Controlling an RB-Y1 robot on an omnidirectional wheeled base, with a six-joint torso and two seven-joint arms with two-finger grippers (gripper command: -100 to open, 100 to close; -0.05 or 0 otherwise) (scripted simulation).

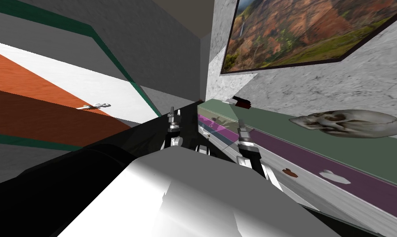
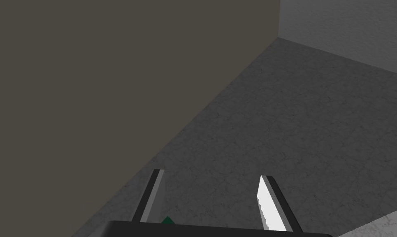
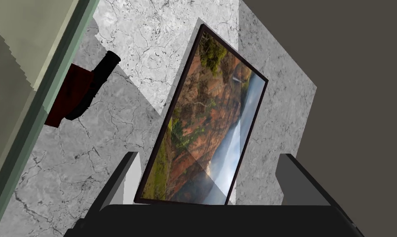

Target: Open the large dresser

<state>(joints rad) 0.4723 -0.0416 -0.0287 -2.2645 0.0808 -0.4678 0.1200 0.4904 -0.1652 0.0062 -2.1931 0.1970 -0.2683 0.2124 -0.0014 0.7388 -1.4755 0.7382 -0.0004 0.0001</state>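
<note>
With your left pincer [image 1: 172,114] and right pincer [image 1: 241,124] both spread and empty, turn to the dresser [image 1: 275,123] at three o'clock and square up on a handle [image 1: 290,173] before closing.

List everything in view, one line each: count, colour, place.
dresser: one, green top, purple band, white front; along the marbled wall, my right
handles: two, one white, one reddish brown; dresser front
skull: one, pale grey; dresser top
bottle-like object: one, dark red and black; far end of the dresser top
landscape picture: one, dark frame; wall above the dresser
panel: one, orange and white, silver handle; my left
left pincer: one, light grey, open; raised
right pincer: one, light grey, open; beside the dresser
</note>
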